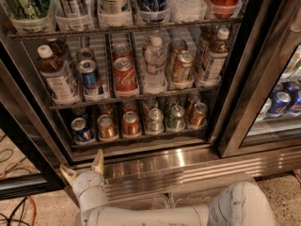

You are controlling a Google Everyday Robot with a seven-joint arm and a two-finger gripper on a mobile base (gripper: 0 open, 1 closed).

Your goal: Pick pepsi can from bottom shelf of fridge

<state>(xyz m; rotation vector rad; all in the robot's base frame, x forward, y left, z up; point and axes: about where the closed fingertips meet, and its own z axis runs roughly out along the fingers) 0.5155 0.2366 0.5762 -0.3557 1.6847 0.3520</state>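
We see our gripper just below the bottom shelf of the fridge, fingers spread wide and holding nothing. The pepsi can stands upright at that shelf's left end, above the gripper and apart from it.

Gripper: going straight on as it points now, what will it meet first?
The gripper, low before the ribbed steel fridge base, points up at the short blue pepsi can; likely that first, depth unclear.

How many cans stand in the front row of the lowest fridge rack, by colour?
Short blue pepsi can: 1
Orange-red short cans: 3
Greenish-silver short cans: 2
Total: 6
Open two-finger gripper sits below the lowest dark wire rack, at left.
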